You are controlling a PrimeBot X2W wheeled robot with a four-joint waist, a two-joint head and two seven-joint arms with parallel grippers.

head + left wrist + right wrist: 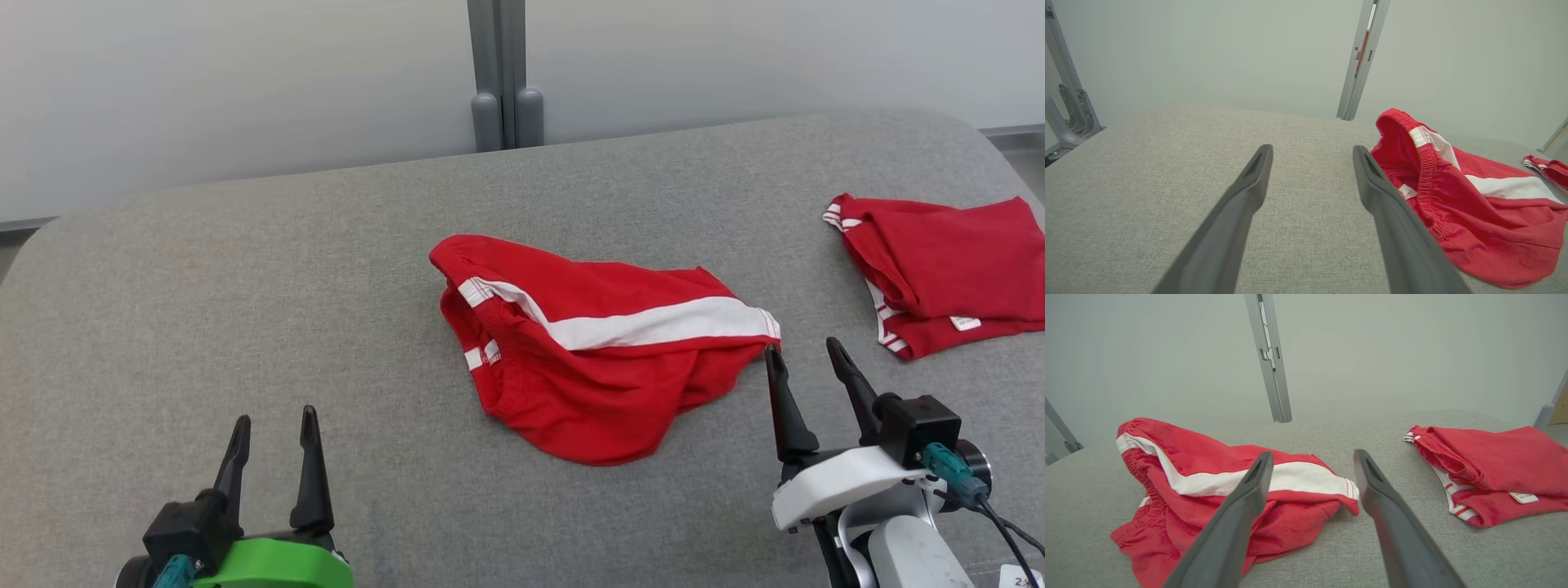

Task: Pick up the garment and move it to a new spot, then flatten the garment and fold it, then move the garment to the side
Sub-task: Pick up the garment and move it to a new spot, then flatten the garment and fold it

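The garment (604, 351) is a pair of red shorts with a white side stripe, lying loosely crumpled at the middle of the grey padded table (245, 294). The left wrist view has it at the right (1474, 212); in the right wrist view it lies at the left (1208, 486). My left gripper (273, 425) stands open over bare table at the lower left, well clear of the shorts (1312, 153). My right gripper (804, 347) is open too, its left fingertip just beside the shorts' right hem (1312, 457). Neither holds anything.
A second red garment (947, 269) with white-striped trim lies folded at the table's right edge (1494, 469). A grey post (502, 73) stands behind the table against a pale wall. Bare grey cloth stretches to the left of the shorts.
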